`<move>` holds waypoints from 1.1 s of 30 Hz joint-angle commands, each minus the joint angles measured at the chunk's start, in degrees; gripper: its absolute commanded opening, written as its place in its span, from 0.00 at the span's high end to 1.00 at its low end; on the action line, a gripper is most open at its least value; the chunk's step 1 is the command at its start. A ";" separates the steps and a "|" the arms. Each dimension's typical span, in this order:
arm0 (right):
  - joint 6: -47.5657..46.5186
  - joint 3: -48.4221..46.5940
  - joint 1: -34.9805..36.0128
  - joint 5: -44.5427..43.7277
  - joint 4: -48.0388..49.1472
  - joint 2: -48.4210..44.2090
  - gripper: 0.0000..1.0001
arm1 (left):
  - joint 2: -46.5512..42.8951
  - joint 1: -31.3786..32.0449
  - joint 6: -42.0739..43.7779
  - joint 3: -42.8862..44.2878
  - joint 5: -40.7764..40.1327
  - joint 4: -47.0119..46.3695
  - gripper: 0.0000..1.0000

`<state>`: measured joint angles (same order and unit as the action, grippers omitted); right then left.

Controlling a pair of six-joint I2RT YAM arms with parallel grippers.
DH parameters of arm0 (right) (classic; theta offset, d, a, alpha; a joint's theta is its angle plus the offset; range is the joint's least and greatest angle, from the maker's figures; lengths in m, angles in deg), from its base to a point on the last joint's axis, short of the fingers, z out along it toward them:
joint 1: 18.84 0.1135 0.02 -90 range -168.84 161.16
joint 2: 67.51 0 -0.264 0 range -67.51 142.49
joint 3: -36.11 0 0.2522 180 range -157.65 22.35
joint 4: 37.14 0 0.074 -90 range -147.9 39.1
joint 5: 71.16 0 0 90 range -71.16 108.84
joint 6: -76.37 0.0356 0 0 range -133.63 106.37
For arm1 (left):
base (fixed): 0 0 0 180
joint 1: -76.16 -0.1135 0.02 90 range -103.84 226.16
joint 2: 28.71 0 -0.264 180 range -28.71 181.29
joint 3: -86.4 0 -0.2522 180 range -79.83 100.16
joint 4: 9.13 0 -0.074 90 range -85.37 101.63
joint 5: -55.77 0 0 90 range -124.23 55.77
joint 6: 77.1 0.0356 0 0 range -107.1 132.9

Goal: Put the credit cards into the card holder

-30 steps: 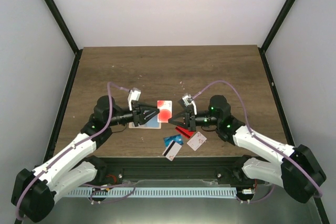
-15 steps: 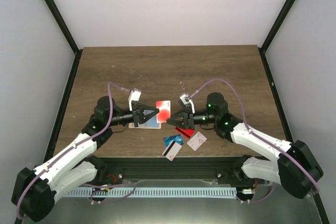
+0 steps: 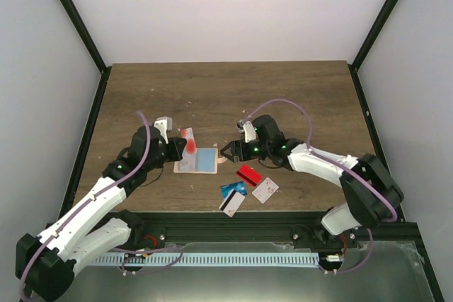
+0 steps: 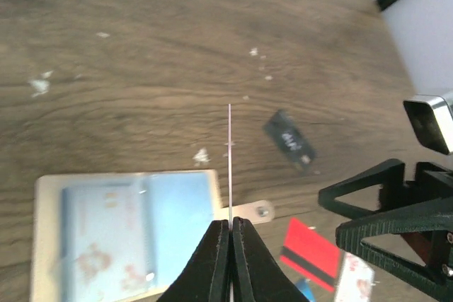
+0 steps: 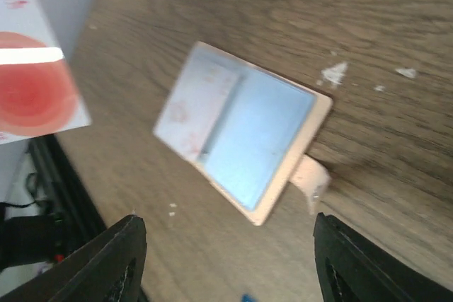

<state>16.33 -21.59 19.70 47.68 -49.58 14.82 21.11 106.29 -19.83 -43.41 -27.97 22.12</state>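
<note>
My left gripper point(image 3: 182, 148) is shut on the white credit card with the red dot point(image 3: 188, 143), held upright above the left half of the card holder point(image 3: 215, 162). In the left wrist view that card point(image 4: 229, 160) shows edge-on as a thin line rising from the closed fingertips. The beige holder point(image 4: 47, 238) lies flat with pale blue cards showing in it, its tab point(image 4: 259, 210) pointing right. My right gripper point(image 3: 226, 152) is open and empty, just right of the holder point(image 5: 324, 107). The red-dot card point(image 5: 35, 97) shows at the upper left of the right wrist view.
A red card with a black stripe point(image 3: 248, 174), a blue card point(image 3: 232, 189), a white card with a black stripe point(image 3: 230, 203) and a white card with small marks point(image 3: 265, 189) lie near the table's front edge. A small dark piece point(image 4: 289, 139) lies beyond the holder.
The right gripper let go of the red-dot card and opened. The left gripper shut on the card and carried it left, over the holder's left half. The right arm came down toward the holder's tab.
</note>
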 commanded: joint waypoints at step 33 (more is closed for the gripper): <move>-7.36 -11.24 -1.62 -15.61 -10.12 17.90 0.99 | 16.58 -4.72 3.38 -3.01 9.88 -7.26 0.96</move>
<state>10.40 -32.37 18.76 34.13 -58.76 33.57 35.76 102.31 -17.08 -45.84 -21.50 18.63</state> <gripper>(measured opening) 0.030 0.041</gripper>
